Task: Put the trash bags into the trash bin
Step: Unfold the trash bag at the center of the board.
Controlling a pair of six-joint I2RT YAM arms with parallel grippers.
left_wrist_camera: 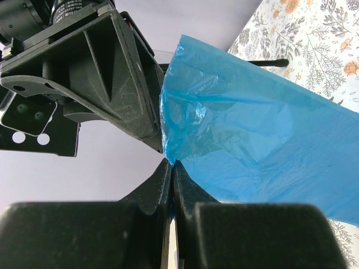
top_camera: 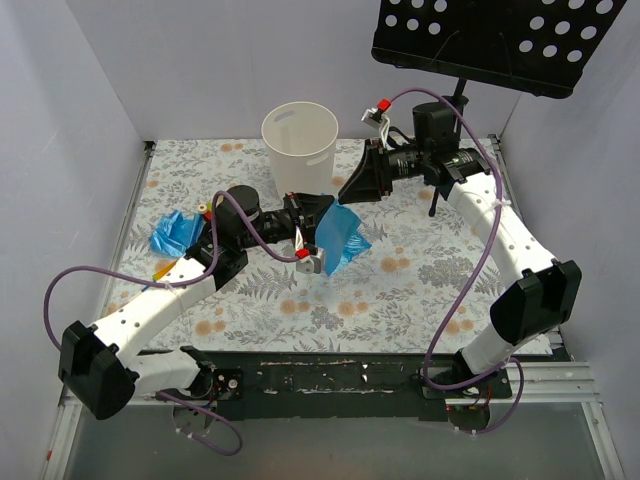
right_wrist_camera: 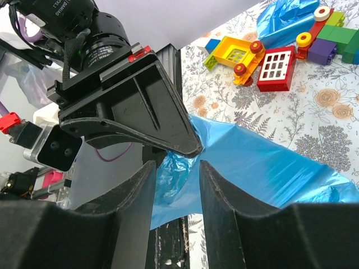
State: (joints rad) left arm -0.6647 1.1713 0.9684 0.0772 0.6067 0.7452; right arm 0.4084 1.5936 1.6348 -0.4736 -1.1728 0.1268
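Glossy blue plastic-film trash bag point(left_wrist_camera: 263, 145)
Our left gripper point(left_wrist_camera: 171, 165) pinches one bunched edge; right gripper point(right_wrist_camera: 176, 168) gapes astride the film; limp, slippery; we'd grab gathered folds.

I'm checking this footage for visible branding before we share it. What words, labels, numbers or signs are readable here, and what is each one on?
White lettering on the black camera lens: cut off and blurred, unreadable.
Trash bag: plain blue film, no print.
Trash bin: no label visible.
Toy blocks: no text visible.
Music stand: no text visible.
Nothing can be quoted.
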